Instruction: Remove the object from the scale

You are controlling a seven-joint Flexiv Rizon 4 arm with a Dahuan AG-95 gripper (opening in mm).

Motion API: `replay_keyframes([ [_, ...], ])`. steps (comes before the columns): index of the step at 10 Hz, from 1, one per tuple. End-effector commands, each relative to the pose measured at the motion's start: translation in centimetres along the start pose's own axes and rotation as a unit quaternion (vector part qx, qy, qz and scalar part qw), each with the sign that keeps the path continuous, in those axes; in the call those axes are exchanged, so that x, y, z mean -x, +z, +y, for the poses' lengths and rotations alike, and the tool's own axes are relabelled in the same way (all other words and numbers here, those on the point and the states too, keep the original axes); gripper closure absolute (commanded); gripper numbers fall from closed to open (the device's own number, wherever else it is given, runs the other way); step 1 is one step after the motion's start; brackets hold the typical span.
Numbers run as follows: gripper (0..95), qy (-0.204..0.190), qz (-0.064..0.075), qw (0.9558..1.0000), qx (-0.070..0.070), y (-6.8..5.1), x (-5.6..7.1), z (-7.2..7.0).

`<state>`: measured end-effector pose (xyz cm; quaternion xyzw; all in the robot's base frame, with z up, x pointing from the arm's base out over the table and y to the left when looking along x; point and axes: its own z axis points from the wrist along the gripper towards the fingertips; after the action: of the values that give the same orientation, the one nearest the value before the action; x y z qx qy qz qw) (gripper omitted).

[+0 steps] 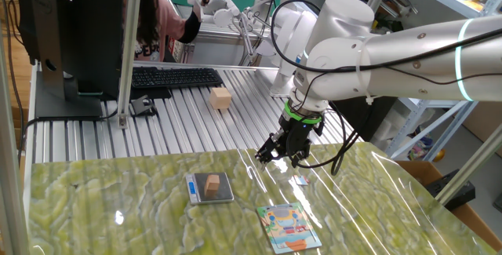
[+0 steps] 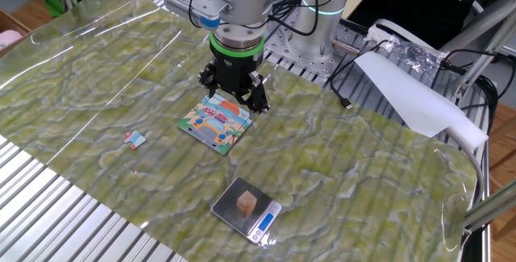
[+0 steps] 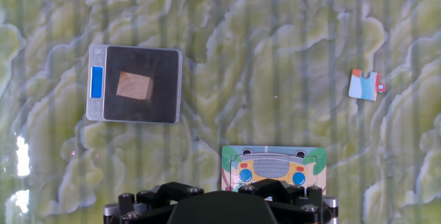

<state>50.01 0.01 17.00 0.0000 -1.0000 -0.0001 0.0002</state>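
The object, a small tan-brown wooden cube (image 1: 212,183), sits on the scale (image 1: 224,191), a flat pocket scale with a grey platform on the green mat. Both also show in the other fixed view, the cube (image 2: 247,204) on the scale (image 2: 229,207), and in the hand view, the cube (image 3: 134,85) on the scale (image 3: 160,103) at upper left. My gripper (image 1: 283,156) hangs above the mat, well to the right of the scale and apart from it. Its fingers are spread and empty (image 2: 232,97). In the hand view only the gripper's black body shows at the bottom edge.
A colourful picture card (image 1: 289,227) (image 2: 216,122) lies on the mat under my gripper (image 3: 275,165). A small loose puzzle piece (image 1: 302,180) lies nearby. A larger pale wooden block (image 1: 220,98) and a keyboard (image 1: 172,77) sit on the slatted table behind.
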Motion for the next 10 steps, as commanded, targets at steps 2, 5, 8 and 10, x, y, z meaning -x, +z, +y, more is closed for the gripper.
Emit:
replay_keyframes([
  [2, 95.0, 0.012, 0.012, 0.9997, 0.015, 0.06, -0.12, 0.01],
  [5, 95.0, 0.012, 0.011, 0.9997, 0.016, 0.18, -0.36, 0.05],
  [8, 95.0, 0.012, 0.01, 0.9998, 0.016, 0.18, -0.37, 0.05],
  [10, 95.0, 0.013, 0.009, 0.9997, 0.015, 0.18, -0.37, 0.06],
])
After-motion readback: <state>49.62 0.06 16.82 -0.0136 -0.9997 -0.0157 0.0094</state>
